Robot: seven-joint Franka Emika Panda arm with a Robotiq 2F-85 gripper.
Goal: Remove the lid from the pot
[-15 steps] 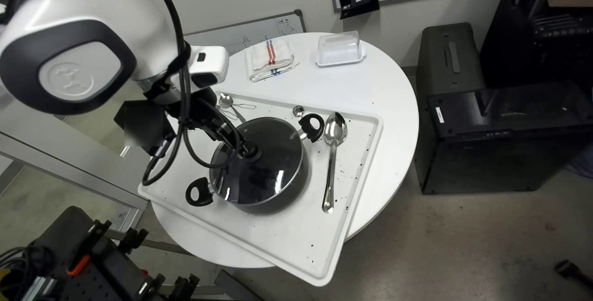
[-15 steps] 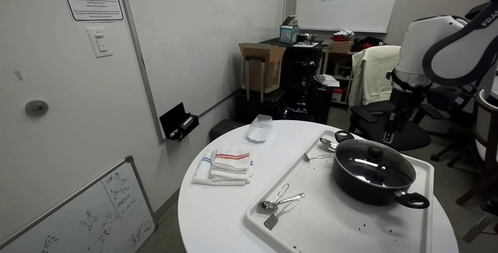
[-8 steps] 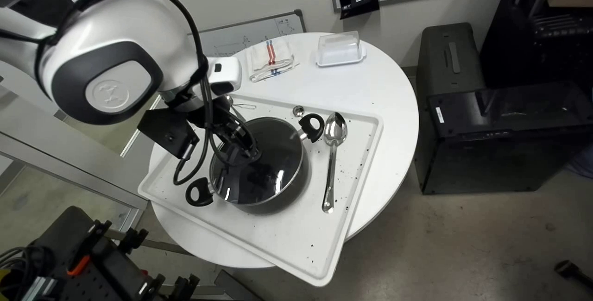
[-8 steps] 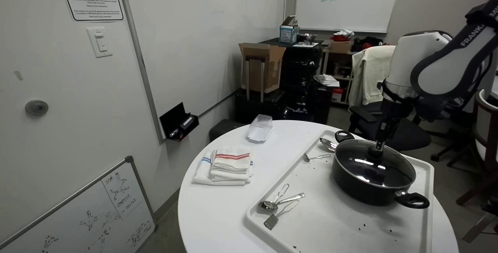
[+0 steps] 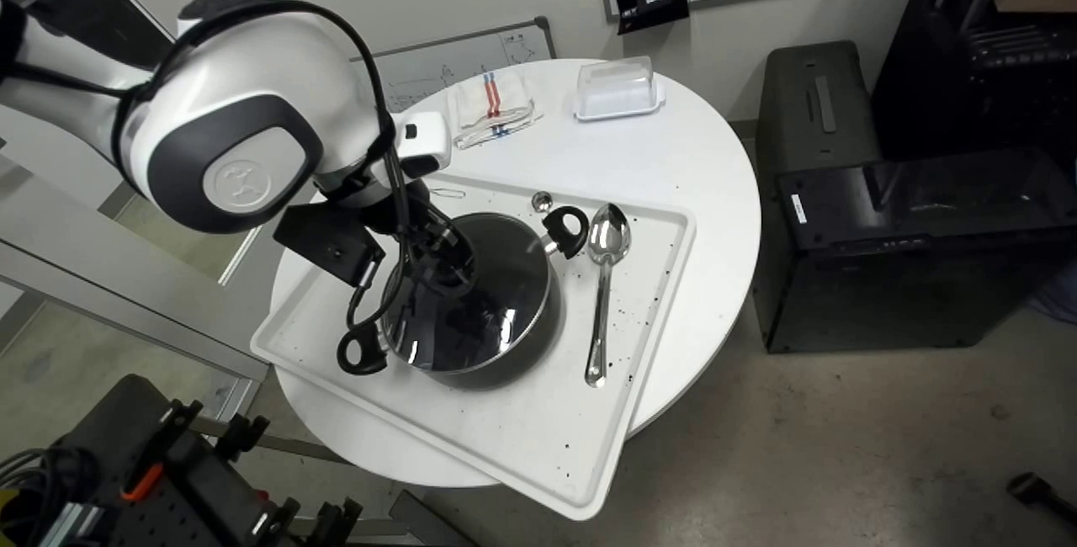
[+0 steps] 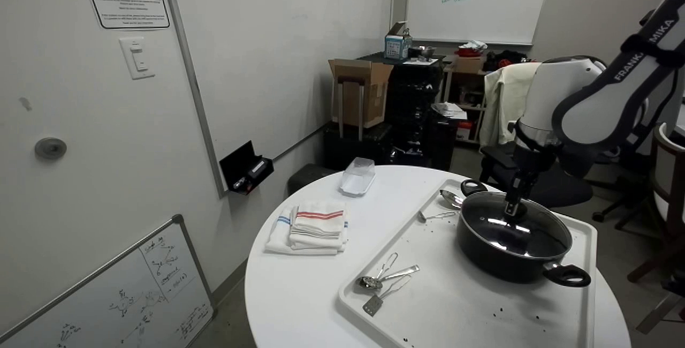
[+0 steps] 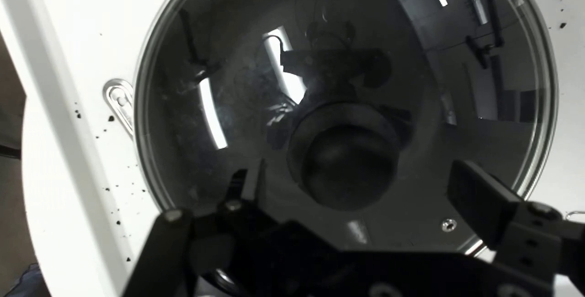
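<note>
The black pot (image 5: 538, 349) stands on the white tray and shows in both exterior views (image 6: 495, 262). The see-through glass lid (image 5: 496, 311) with its metal rim lies on the pot, also in an exterior view (image 6: 497, 235). In the wrist view the lid (image 7: 237, 82) fills the middle. Its dark round knob (image 7: 349, 169) stands between my fingers, nearer the left finger (image 7: 256, 182) than the right finger (image 7: 477, 192). My gripper (image 7: 359, 169) is open, with gaps on both sides of the knob. In an exterior view the fingertips (image 6: 512, 210) are low at the knob, partly covering it.
The tray (image 5: 580, 454) lies on a round white table (image 5: 715, 193). A large spoon (image 5: 607, 236) lies beside the pot. Small metal utensils (image 6: 377, 284) lie at the tray's corner. Folded towels (image 6: 318, 227) and a clear-lidded dish (image 6: 357, 179) are on the table. Pot handles (image 6: 567, 275) stick out.
My gripper has moved down and across to the lid's knob, from above the lid in an exterior view. The pot and lid have not moved.
</note>
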